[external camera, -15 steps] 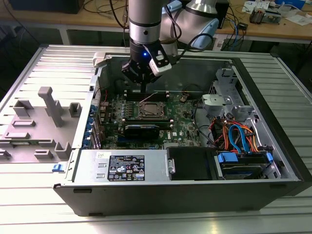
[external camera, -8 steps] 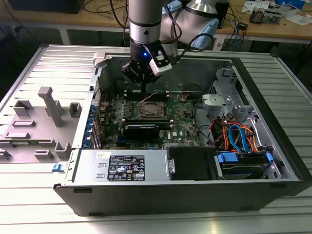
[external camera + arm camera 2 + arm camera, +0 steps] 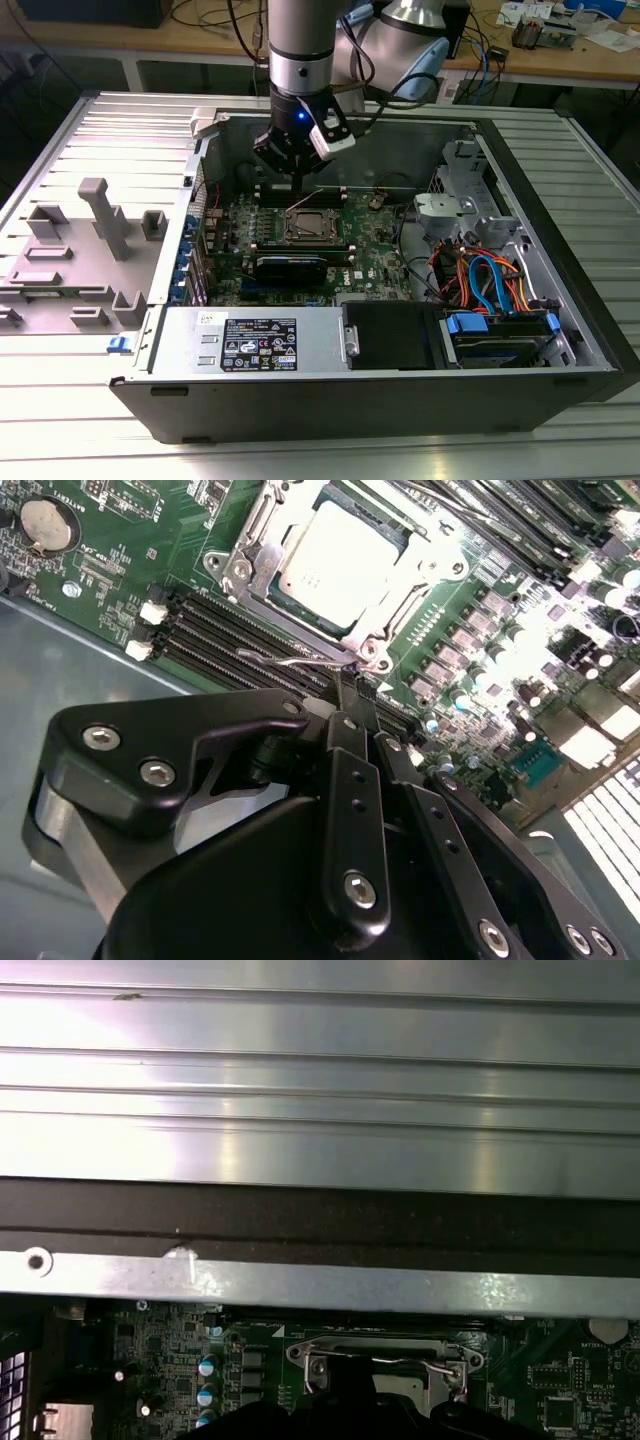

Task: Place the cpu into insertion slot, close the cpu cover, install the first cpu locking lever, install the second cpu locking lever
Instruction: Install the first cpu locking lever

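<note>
The cpu (image 3: 335, 555) lies flat in the insertion slot (image 3: 312, 226) on the green motherboard, its silvery top showing. The cpu cover (image 3: 405, 605) lies down around it as a metal frame. A thin wire locking lever (image 3: 285, 661) runs along the socket's edge nearest my gripper and stands a little raised in the exterior view. My gripper (image 3: 358, 695) hangs just behind the socket (image 3: 290, 165) with its black fingers (image 3: 345, 750) drawn together. Their tips are right at the lever wire; whether they touch it I cannot tell. The lever (image 3: 395, 1360) also crosses the socket in the first wrist view.
Long black memory slots (image 3: 230, 630) lie between the socket and the gripper. A power supply (image 3: 255, 345) and a drive with blue cables (image 3: 495, 330) line the case's front. The case's metal back wall (image 3: 400, 145) stands close behind the arm. A grey fixture (image 3: 100, 225) sits outside the case.
</note>
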You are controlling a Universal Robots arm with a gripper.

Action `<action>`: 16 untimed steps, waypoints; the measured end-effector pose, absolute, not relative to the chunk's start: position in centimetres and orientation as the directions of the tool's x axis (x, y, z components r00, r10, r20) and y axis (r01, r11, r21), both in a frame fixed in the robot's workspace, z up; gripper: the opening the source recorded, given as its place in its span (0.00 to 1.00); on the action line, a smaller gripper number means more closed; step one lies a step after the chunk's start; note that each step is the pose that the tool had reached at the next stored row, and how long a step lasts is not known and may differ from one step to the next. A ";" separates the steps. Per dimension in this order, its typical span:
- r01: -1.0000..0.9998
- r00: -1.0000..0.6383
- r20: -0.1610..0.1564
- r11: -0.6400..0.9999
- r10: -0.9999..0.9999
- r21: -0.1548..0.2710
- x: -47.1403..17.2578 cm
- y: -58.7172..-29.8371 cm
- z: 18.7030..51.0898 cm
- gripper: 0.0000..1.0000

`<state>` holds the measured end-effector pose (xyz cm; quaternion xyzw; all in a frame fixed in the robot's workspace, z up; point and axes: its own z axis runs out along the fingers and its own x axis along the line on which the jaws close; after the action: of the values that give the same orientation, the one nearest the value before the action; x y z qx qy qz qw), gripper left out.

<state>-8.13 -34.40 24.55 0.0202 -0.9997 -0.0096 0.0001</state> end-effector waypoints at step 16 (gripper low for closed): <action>-0.041 -0.999 -0.001 0.999 -0.041 0.019 -7.3 -34.3 23.4 0.11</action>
<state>-7.26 -34.31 23.38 0.0203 -0.9997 -0.0095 -0.0001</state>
